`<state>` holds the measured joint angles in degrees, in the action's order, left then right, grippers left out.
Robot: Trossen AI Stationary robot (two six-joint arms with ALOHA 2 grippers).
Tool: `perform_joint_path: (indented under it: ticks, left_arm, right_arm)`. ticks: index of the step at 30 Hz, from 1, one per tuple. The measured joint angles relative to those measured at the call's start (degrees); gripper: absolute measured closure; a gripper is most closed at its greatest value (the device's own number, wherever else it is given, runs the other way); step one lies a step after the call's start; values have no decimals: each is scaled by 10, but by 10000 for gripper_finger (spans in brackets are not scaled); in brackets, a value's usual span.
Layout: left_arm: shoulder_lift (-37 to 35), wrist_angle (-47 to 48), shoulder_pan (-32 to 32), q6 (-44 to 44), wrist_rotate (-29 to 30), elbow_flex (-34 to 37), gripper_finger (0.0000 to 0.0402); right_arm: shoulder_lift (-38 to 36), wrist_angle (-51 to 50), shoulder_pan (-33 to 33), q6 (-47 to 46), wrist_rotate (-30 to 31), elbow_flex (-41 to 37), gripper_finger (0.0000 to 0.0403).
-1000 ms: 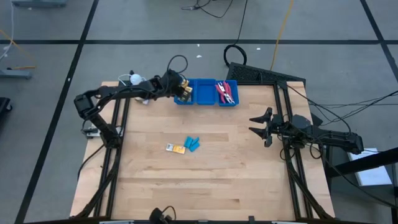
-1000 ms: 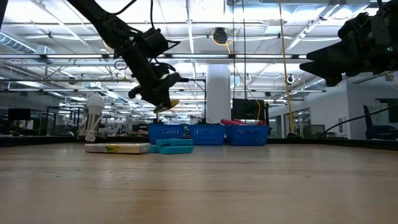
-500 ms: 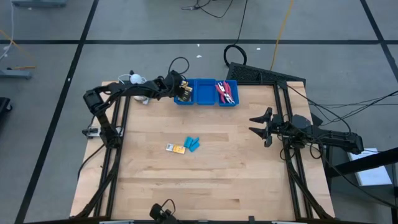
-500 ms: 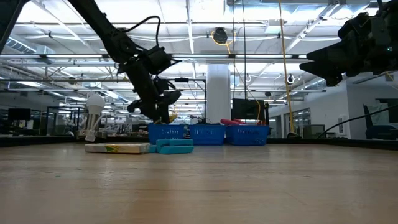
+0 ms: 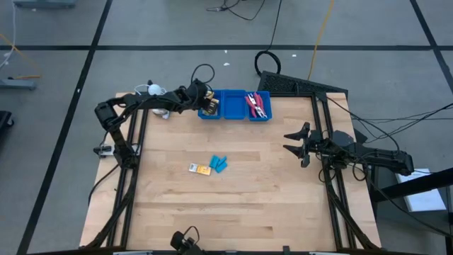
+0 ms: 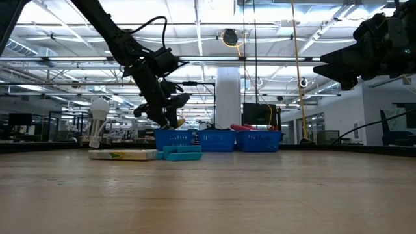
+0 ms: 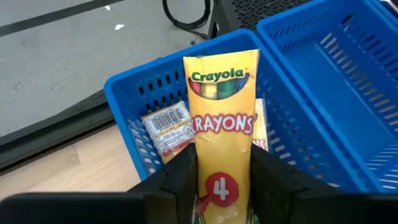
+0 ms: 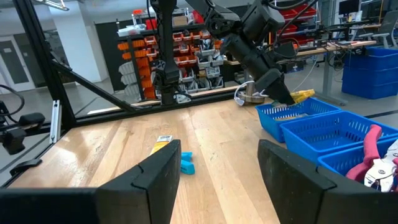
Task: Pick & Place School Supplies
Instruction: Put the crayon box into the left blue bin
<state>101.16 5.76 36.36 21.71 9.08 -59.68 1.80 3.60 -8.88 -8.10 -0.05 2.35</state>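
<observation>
My left gripper (image 5: 206, 103) is shut on a yellow crayon packet (image 7: 223, 118) over the left compartment (image 7: 134, 134) of the blue tray (image 5: 234, 113) at the table's far edge. Another yellow packet (image 7: 166, 127) lies in that compartment. Red-handled tools (image 5: 255, 104) lie in the right compartment. A yellow packet (image 5: 200, 168) and light-blue pieces (image 5: 220, 163) lie flat on the table's middle. My right gripper (image 5: 291, 142) is open and empty, above the table's right side. My left gripper pinches the crayon packet's near end (image 7: 221, 190) between its two fingers, one on each long side. The fingers slant down from the table's left and lie along the packet. The packet sticks out ahead of the fingers, its free end (image 6: 179, 121) just above the tray's rim.
A white round object with a coiled cable (image 5: 153, 90) sits at the far left corner, beside the tray. Dark frame bars (image 5: 134, 149) run along the left and right table edges. The middle tray compartment (image 7: 348, 68) holds nothing visible.
My left gripper has gone down a little toward the tray's left compartment with the crayon packet, tipping more steeply, while the arm's elbow has swung toward the table. It has then stayed nearly still.
</observation>
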Motion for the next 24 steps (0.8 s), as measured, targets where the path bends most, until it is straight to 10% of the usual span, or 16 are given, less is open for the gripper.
perform_joint_path:
  ticks: [17,24]
  left_arm:
    - [-13,6,0,-62,-8,0,131]
    - [-89,54,-14,-104,-105,0,122]
  right_arm:
    - [0,0,0,0,0,0,195]
    - [0,0,0,0,0,0,197]
